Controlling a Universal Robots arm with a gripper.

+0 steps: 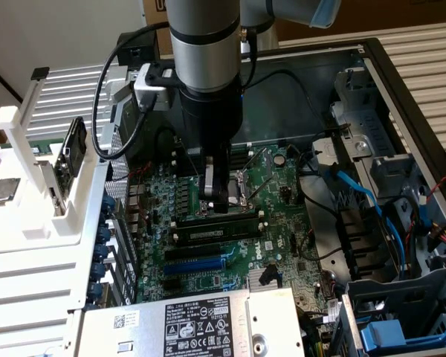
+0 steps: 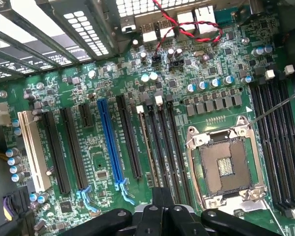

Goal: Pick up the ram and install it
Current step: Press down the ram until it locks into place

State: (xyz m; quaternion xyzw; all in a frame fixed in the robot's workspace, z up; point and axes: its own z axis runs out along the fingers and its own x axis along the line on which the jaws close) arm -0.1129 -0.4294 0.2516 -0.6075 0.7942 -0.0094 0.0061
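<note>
The ram (image 1: 208,232) stands upright in a black memory slot on the green motherboard (image 1: 282,178), its face with black chips turned toward the exterior view. In the wrist view the ram (image 2: 146,147) shows edge-on as a thin line between the long slots, beside the CPU socket (image 2: 223,164). My gripper (image 1: 221,204) hangs straight down over the middle of the stick, fingers shut, with the tips at or just above its top edge. Nothing is between the black fingers (image 2: 162,209); I cannot tell if they touch the ram.
The board lies inside an open computer case (image 1: 401,82), with blue cables (image 1: 357,186) and drive bays at the exterior view's right. A white rack (image 1: 37,216) with a dark flat part (image 1: 74,149) stands at the left. A blue expansion slot (image 2: 110,142) runs near the memory slots.
</note>
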